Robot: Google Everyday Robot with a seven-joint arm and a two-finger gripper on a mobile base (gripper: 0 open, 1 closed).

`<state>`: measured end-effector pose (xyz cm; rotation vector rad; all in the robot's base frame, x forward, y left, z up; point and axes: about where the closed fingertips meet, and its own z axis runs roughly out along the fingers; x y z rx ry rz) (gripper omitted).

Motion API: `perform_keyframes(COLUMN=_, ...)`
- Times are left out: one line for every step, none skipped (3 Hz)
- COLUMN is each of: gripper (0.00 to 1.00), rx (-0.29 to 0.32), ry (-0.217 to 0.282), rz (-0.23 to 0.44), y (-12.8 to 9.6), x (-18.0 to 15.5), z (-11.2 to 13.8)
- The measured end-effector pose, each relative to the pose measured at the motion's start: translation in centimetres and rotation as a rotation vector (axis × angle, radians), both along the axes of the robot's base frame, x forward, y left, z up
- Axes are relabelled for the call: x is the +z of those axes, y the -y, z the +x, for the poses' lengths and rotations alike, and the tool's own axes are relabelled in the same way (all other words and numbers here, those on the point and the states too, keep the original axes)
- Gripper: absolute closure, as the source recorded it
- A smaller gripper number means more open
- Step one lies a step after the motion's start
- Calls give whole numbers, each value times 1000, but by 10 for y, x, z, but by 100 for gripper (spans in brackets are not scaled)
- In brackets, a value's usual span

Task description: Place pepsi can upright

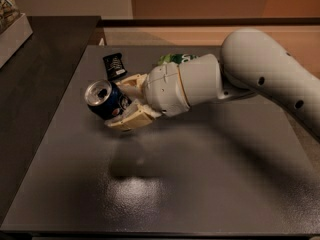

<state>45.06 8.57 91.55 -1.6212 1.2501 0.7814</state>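
Note:
The pepsi can [104, 100] is dark blue with a silver top facing the camera's left. It is tilted, held above the dark table [200, 184] at its left middle. My gripper [120, 101] is shut on the can, with one cream finger [131, 120] below it and the other behind it. The white arm [260, 76] reaches in from the right.
A small black wrapped packet [115, 65] lies on the table behind the can. A green snack bag [176, 59] shows partly behind my wrist. A white box [12, 31] stands on the dark counter at the far left. The table's front edge is near the frame's bottom.

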Motion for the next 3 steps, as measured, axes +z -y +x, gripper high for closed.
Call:
perform_keyframes(gripper=100, rx=-29, ry=-18, rz=51, y=9, x=-11, z=7)
perform_keyframes(gripper=100, rx=-58, ry=-45, rz=90, y=16, x=-17, z=14)
perform_keyframes(gripper=100, rx=-80, ry=-73, rz=129, y=21, x=-21, z=20)
